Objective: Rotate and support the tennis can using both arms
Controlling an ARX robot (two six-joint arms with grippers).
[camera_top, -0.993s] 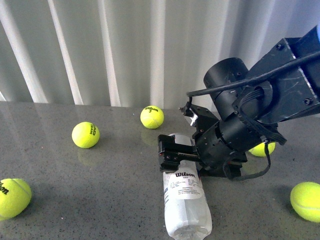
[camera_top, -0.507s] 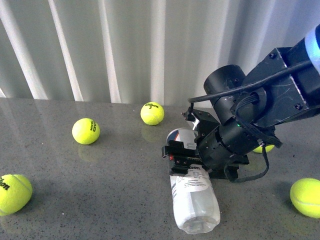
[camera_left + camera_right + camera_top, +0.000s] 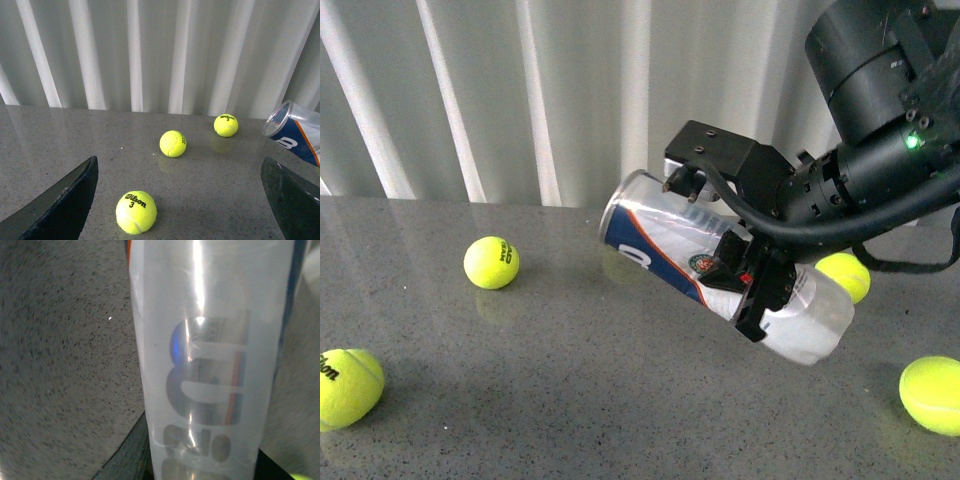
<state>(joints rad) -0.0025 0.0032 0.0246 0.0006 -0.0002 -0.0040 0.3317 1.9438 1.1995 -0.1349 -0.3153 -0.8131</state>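
Left gripper (image 3: pixel 180 200) hangs empty, jaws wide apart; can (image 3: pixel 650 235), flat on the worktop (image 3: pixel 570 400) a second ago, now rides tilted in the air toward the back edge, rim leftward, clamped mid-body by right gripper (image 3: pixel 720 245), so rotation looks under way, left support pending.

The can (image 3: pixel 655 240) is clear, glossy plastic, metal-rimmed (light glares off its smooth wall), the balls (image 3: pixel 491 263) are fuzzy felt, and the table (image 3: pixel 520 400) looks polished speckled stone.
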